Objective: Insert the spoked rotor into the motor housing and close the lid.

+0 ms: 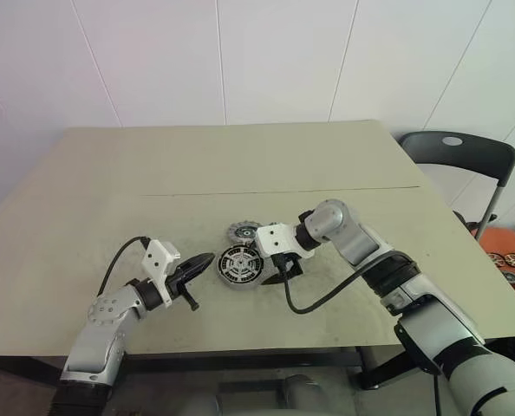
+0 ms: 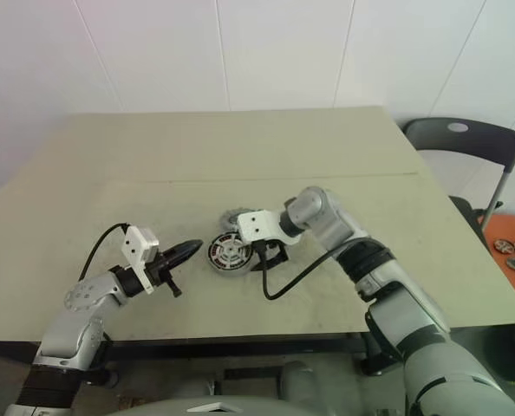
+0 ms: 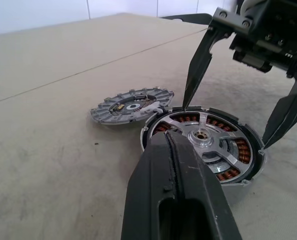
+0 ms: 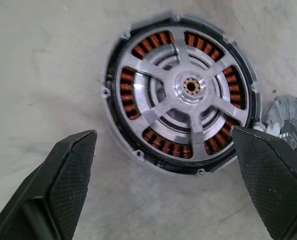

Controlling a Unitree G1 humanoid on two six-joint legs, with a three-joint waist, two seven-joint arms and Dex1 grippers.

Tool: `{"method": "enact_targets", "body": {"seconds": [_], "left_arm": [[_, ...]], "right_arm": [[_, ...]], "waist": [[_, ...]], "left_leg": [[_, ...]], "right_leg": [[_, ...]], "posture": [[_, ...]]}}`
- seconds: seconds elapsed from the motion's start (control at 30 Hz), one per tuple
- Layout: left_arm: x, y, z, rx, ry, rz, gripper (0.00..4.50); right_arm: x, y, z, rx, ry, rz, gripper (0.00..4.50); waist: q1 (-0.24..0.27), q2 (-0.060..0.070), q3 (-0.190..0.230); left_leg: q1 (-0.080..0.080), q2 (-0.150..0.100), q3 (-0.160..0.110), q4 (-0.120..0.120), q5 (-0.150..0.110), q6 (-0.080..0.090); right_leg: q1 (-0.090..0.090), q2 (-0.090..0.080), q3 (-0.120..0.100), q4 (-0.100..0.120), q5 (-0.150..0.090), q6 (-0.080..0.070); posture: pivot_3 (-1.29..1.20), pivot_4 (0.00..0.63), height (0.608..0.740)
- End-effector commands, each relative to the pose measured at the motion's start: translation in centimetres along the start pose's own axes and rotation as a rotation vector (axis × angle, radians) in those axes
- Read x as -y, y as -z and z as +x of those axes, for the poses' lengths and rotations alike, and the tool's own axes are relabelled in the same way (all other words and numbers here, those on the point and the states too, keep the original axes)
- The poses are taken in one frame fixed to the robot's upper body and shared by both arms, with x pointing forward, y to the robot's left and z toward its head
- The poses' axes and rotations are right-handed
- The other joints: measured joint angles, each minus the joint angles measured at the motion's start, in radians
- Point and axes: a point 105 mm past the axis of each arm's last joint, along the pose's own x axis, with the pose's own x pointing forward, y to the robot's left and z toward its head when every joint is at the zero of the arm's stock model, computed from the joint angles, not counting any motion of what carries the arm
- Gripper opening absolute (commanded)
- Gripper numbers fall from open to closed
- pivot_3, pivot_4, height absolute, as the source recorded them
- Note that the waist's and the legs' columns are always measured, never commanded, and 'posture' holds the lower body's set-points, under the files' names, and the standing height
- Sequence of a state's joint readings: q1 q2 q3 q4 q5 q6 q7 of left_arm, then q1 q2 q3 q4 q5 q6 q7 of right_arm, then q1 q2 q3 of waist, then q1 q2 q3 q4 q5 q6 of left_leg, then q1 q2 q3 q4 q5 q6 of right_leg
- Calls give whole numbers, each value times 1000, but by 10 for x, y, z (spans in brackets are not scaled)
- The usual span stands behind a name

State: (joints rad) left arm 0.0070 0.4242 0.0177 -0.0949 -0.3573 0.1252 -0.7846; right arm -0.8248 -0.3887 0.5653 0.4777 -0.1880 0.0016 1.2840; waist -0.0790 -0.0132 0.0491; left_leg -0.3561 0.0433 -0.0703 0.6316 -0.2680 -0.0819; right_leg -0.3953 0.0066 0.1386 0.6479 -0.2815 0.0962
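- The motor housing (image 4: 181, 92) lay flat on the beige table (image 1: 240, 165), near its front edge, between the two grippers.
- Inside the housing the spoked rotor (image 3: 203, 137) already sat: its silver spokes crossed over the ring of copper-red windings, with a small hub in the centre.
- The lid (image 3: 132, 102) (the pale-grey disc with the notched rim) lay on the table just beside the housing, on its far side; whether the two rims touched I cannot tell.
- The right gripper (image 4: 163, 185) hung over the housing, pointing down, with its black fingers (image 4: 68, 175) spread wide and holding nothing; one fingertip stood at the far rim of the housing.
- The left gripper (image 1: 207, 263) pointed level toward the housing from the left, with its fingers pressed together and empty, its tip near the rim.
- A dark chair (image 1: 457, 156) stood behind the right corner of the table.
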Motion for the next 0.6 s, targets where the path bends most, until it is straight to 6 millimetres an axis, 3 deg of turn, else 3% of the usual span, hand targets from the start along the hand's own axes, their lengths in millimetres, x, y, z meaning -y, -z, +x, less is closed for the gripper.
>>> {"method": "enact_targets", "body": {"seconds": [0.03, 0.33, 0.6], "left_arm": [[-2, -6, 3, 24, -3, 29, 0], [-5, -7, 3, 24, -11, 31, 0], [-5, -6, 5, 22, -13, 36, 0]], "right_arm": [[7, 1, 3, -27, 41, -30, 4302], [9, 2, 3, -34, 58, -56, 1908], [3, -8, 4, 1, 30, -77, 1908]], "waist": [[-1, 0, 0], [-46, -1, -1], [-50, -1, 0]], "left_leg": [[0, 0, 0, 0, 0, 0], [8, 0, 0, 1, 0, 0], [10, 0, 0, 0, 0, 0]], "right_leg": [[0, 0, 0, 0, 0, 0], [6, 0, 0, 2, 0, -1], [7, 0, 1, 2, 0, -1]], "posture": [[0, 0, 740], [0, 0, 740], [0, 0, 740]]}}
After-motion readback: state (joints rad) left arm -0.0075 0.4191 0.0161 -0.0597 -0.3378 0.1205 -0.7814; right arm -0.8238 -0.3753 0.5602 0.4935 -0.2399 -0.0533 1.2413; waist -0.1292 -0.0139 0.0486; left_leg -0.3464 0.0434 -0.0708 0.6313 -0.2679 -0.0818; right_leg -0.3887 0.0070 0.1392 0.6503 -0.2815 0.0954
